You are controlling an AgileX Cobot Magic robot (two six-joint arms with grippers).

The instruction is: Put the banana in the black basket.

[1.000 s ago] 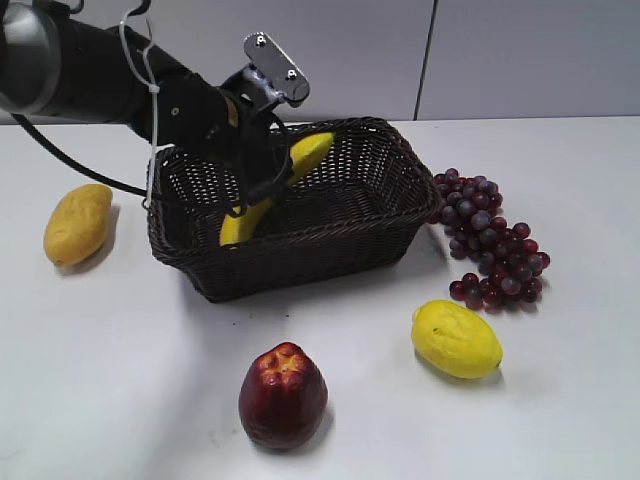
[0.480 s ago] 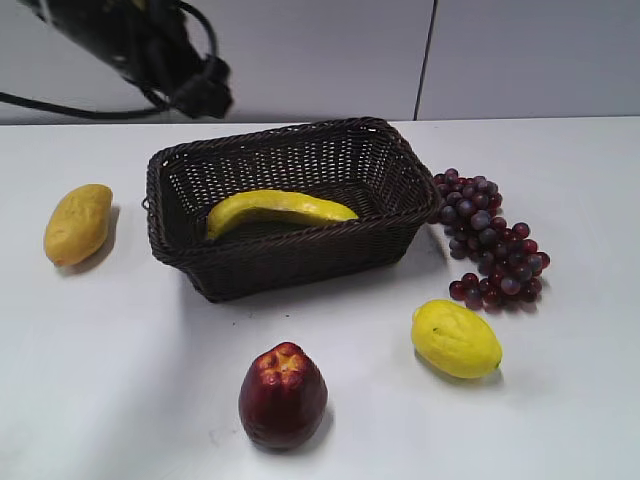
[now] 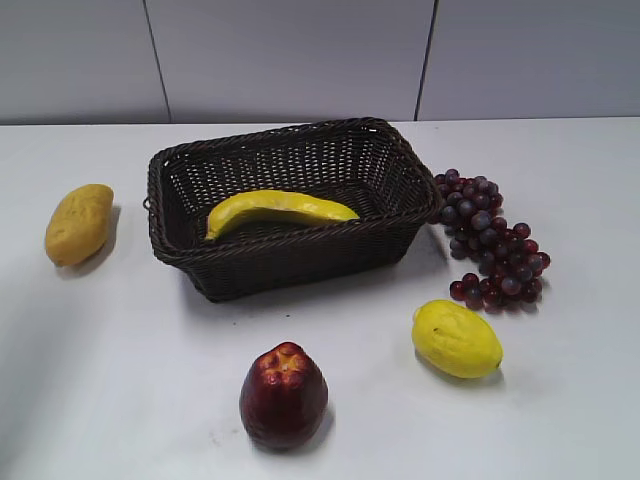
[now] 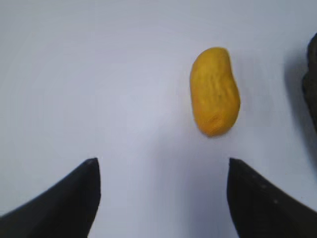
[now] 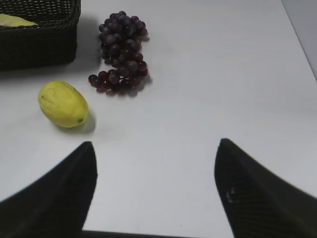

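Observation:
The yellow banana [image 3: 278, 208] lies flat inside the black basket [image 3: 290, 258] in the exterior view, curved along its floor. A tip of the banana [image 5: 15, 21] and a corner of the basket [image 5: 44, 47] show at the top left of the right wrist view. The basket's edge [image 4: 312, 84] shows at the right border of the left wrist view. My left gripper [image 4: 161, 171] is open and empty above bare table, near the mango. My right gripper [image 5: 154, 153] is open and empty over bare table. Neither arm shows in the exterior view.
A yellow-orange mango [image 3: 78, 223] [image 4: 214, 90] lies left of the basket. Dark red grapes [image 3: 492, 240] [image 5: 121, 52] lie to its right. A yellow lemon [image 3: 456, 338] [image 5: 63, 104] and a dark red fruit [image 3: 283, 394] lie in front. The table is white.
The left arm let go of the banana in the basket, rose up and left, and has left the exterior view. The banana settled flat and lies still.

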